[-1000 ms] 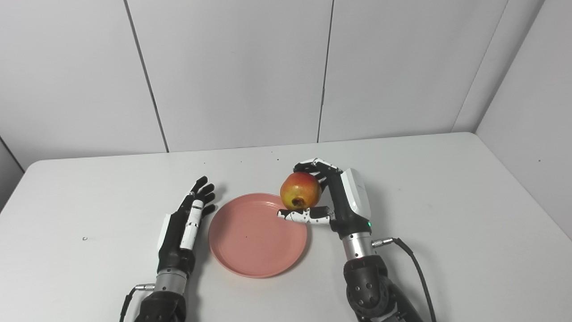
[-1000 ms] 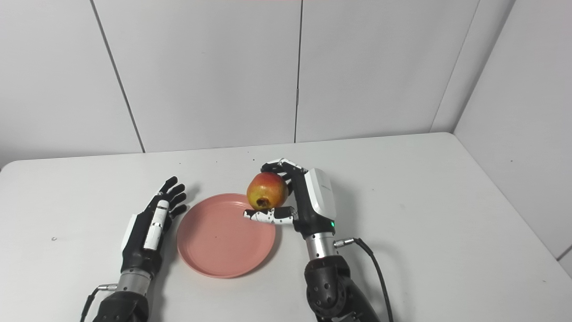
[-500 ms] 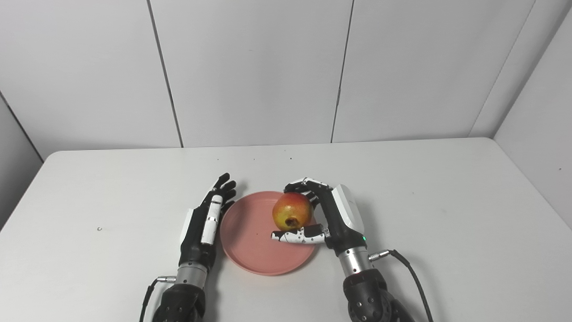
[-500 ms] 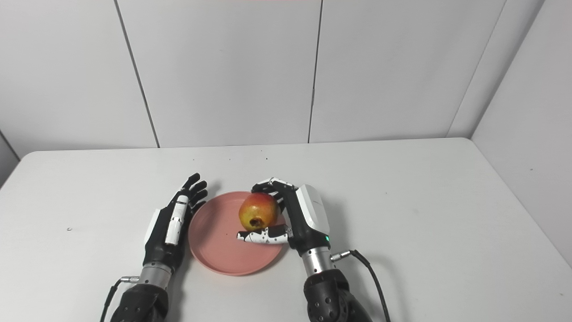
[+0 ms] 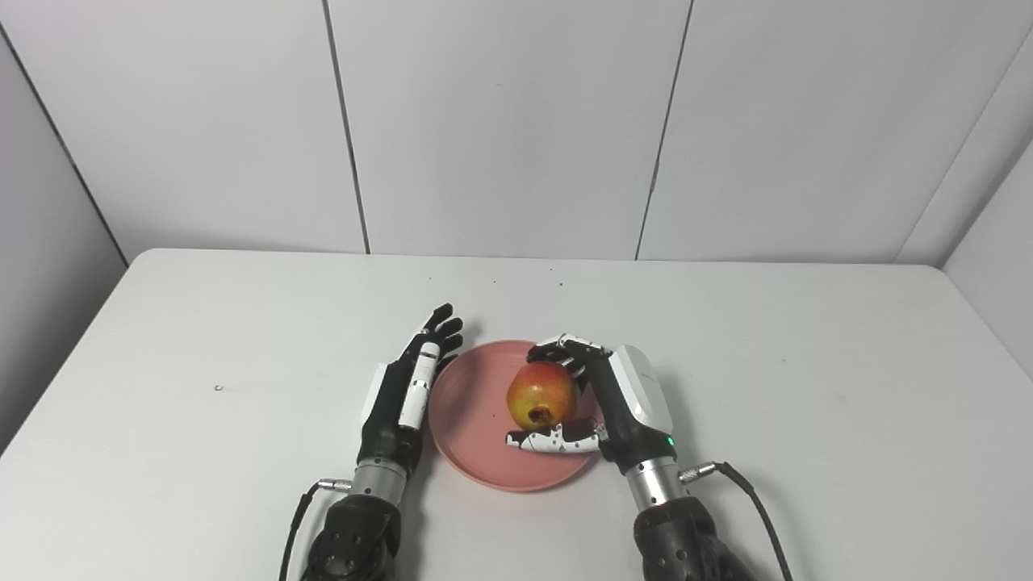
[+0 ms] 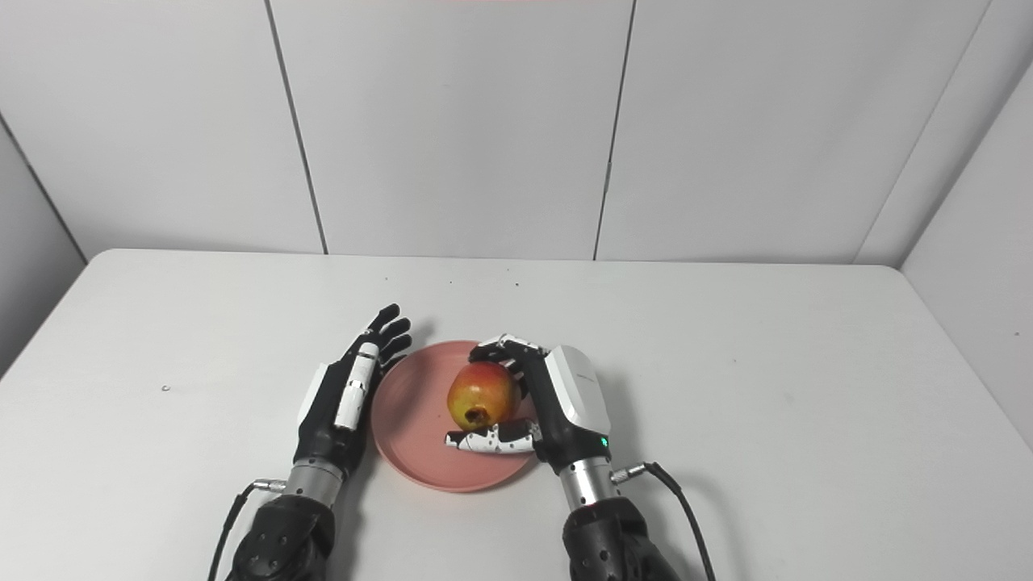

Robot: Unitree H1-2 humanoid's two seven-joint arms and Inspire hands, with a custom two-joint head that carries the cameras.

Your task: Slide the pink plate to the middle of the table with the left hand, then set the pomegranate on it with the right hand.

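The pink plate (image 5: 476,420) lies on the white table near its middle, close to the front edge. My right hand (image 5: 605,395) is shut on the red-and-yellow pomegranate (image 5: 541,394) and holds it over the plate's right half; I cannot tell whether the fruit touches the plate. My left hand (image 5: 407,387) is open with fingers straight, turned on edge along the plate's left rim. The same scene shows in the right eye view, with the pomegranate (image 6: 483,395) over the plate (image 6: 411,428).
The white table (image 5: 807,363) runs wide to both sides, with grey panel walls behind. A small speck (image 5: 217,388) lies at the left. A black cable (image 5: 746,492) trails from my right wrist.
The camera has shifted, so the whole picture moved right. My right hand has carried the pomegranate leftward and lower, from the plate's far-right rim to over the plate. The left hand stays by the plate's left rim.
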